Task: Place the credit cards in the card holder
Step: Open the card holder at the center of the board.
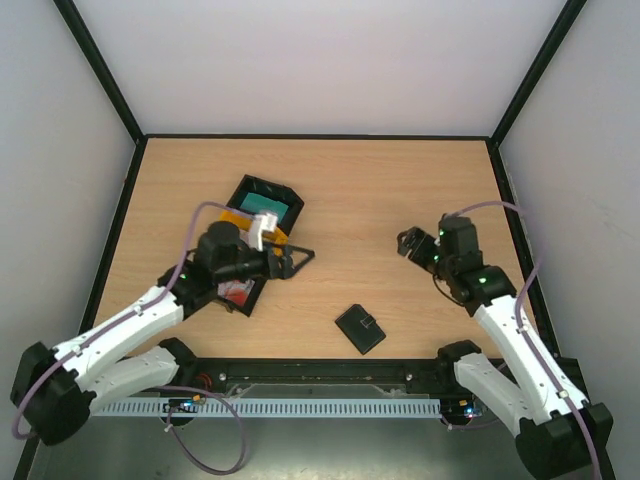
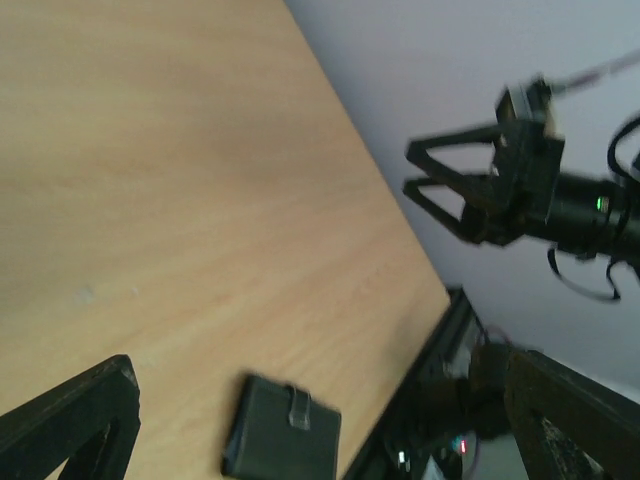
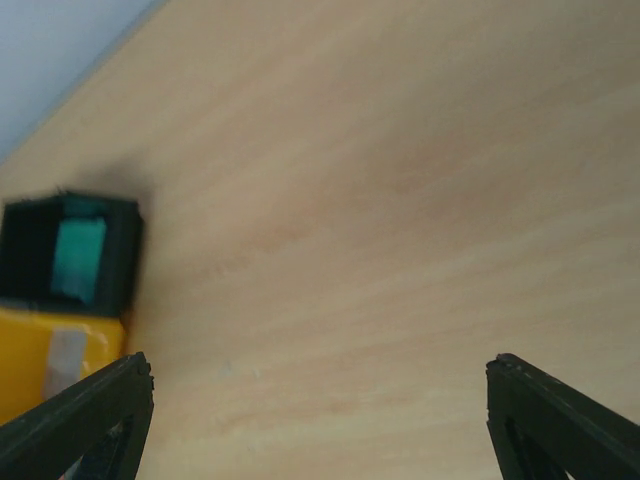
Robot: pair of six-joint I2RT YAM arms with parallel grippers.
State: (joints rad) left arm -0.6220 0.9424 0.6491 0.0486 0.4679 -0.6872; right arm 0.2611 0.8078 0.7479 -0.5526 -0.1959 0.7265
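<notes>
Left gripper (image 1: 292, 262) (image 2: 318, 365): fingers spread wide with nothing between them. It touches nothing and hangs above the table just beside the trays.
Right gripper (image 1: 408, 243) (image 3: 318, 362): also wide open and empty, raised over bare wood. The left wrist view shows its two fingers well apart in the air.
Left arm (image 1: 120, 335): reaches from its base at the near left corner up and to the right. The wrist is over the trays and the fingers point right, toward the middle of the table (image 1: 420, 170).
Right arm (image 1: 505, 320): rises from the near right corner and bends inward. Its fingers point left, facing the other gripper but well apart from it.
Card holder (image 1: 360, 328) (image 2: 283, 428): one, black, folded closed with the snap strap on top. It lies flat near the front edge, between the two arms, and no gripper touches it.
Credit cards (image 1: 266, 204): the teal stack (image 3: 78, 258) lies in the far black tray (image 1: 284, 190). A red-and-white stack (image 1: 237, 291) lies in the near black tray (image 1: 252, 300), partly hidden under the left arm. A pale patch (image 3: 65, 355) in the yellow tray (image 3: 30, 340) is too blurred to name. How many single cards there are, I cannot tell.
Trays: three in a row on the left part of the table, two black with the yellow one between them.
</notes>
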